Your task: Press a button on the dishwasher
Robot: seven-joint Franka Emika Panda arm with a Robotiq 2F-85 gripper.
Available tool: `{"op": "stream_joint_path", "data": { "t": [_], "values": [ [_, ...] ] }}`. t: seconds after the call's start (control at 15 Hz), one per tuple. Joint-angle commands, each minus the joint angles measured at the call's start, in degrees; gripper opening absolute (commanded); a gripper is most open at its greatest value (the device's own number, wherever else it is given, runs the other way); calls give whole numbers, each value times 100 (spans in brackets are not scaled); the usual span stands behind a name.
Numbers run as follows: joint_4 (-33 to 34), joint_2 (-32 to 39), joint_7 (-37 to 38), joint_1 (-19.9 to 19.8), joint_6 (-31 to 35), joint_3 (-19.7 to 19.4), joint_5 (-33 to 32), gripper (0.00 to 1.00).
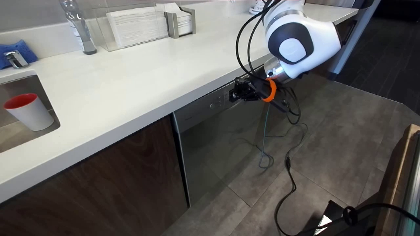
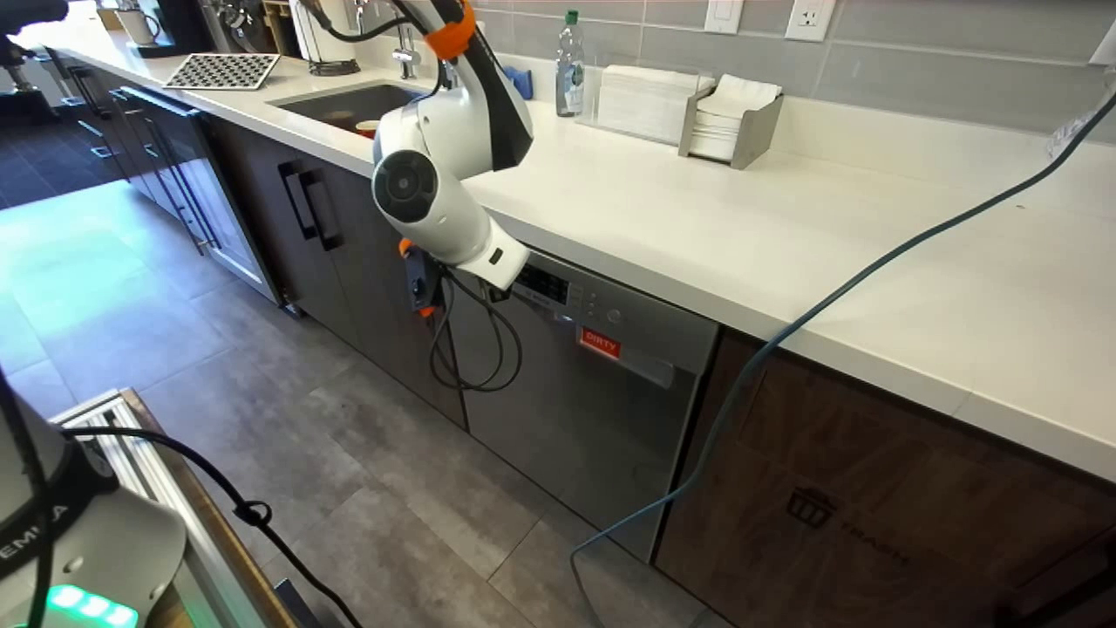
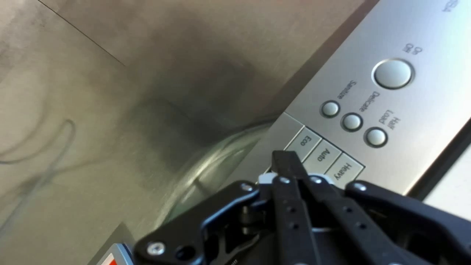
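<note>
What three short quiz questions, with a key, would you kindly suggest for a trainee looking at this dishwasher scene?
1. Fill in the blank: in an exterior view, the red label on the front of the dishwasher reads "____".
2. Multiple choice: in the wrist view, how is the largest round button marked?
A) Sanitize
B) Delicate
C) On Off
3. True or false: in the wrist view, the end effector is shut.

Key: 1. DIRTY; 2. C; 3. True.
</note>
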Motion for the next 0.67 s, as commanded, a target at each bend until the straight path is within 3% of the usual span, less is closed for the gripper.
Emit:
{"op": "stream_joint_path", "data": {
  "t": [0.0, 0.6],
  "values": [
    [32, 113, 199, 99, 100, 130, -142, 0],
    [-42, 21, -121, 149, 30, 100, 154, 0]
  ]
}}
